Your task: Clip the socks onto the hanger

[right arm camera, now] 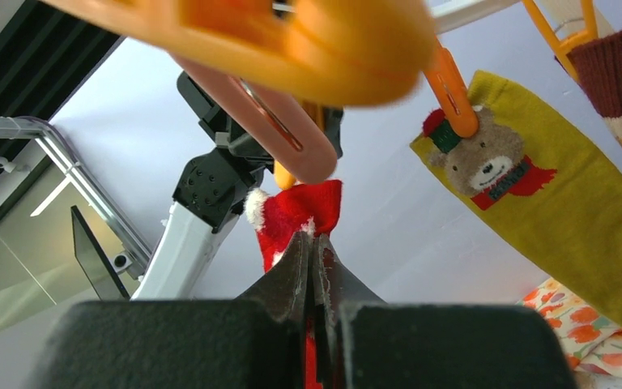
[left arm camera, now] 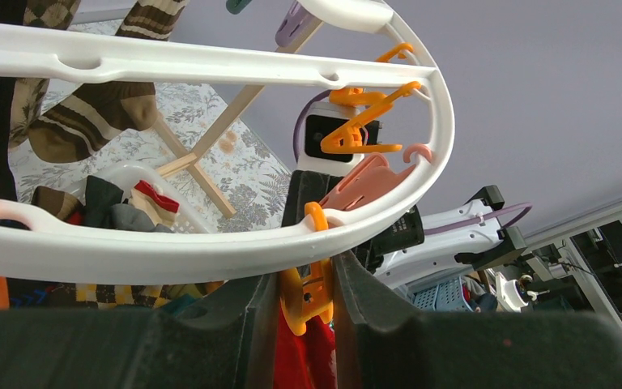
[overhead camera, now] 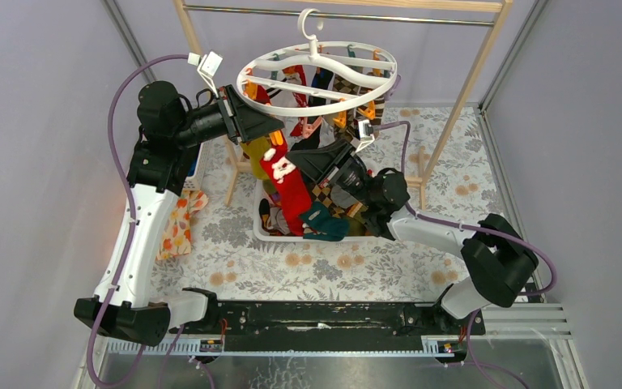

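The white oval hanger [overhead camera: 316,77] hangs from the metal bar with several socks clipped to it. My left gripper [overhead camera: 274,127] is at the ring's near left side. In the left wrist view its jaws [left arm camera: 306,271] are shut on an orange clip [left arm camera: 308,296] under the ring [left arm camera: 170,247], with red fabric just below the clip. My right gripper [overhead camera: 296,158] is shut on the top edge of the red Santa sock [overhead camera: 287,188] and holds it up under that clip. In the right wrist view the sock's cuff [right arm camera: 296,212] sticks up from the shut jaws [right arm camera: 314,243].
A white basket [overhead camera: 257,227] under the hanger holds several loose socks, one of them teal [overhead camera: 324,220]. A mustard bear sock [right arm camera: 534,194] hangs beside a pink clip [right arm camera: 267,121]. The wooden-framed rail [overhead camera: 474,77] stands behind. An orange-flowered cloth [overhead camera: 180,223] lies at the left.
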`<state>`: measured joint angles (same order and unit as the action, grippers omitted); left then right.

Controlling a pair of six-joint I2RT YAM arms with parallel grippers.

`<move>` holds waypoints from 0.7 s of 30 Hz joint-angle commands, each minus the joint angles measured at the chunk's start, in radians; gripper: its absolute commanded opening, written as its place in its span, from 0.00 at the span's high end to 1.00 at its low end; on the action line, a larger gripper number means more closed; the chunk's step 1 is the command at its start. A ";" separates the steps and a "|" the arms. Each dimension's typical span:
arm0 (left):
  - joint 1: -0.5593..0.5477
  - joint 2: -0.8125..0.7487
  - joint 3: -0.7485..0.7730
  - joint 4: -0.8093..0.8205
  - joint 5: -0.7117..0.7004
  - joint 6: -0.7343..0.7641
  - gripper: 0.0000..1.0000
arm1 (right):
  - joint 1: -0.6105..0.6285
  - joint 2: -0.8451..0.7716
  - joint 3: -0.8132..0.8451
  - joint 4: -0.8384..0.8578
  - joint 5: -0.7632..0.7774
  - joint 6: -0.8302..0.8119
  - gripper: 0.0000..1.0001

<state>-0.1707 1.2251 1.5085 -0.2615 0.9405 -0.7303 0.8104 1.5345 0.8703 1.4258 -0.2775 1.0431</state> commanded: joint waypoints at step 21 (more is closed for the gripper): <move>-0.004 -0.030 0.017 0.044 0.034 0.006 1.00 | -0.007 0.009 0.087 0.068 -0.006 0.003 1.00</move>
<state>-0.1707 1.2228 1.5085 -0.2615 0.9401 -0.7311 0.8104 1.5478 0.8925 1.4265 -0.2749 1.0409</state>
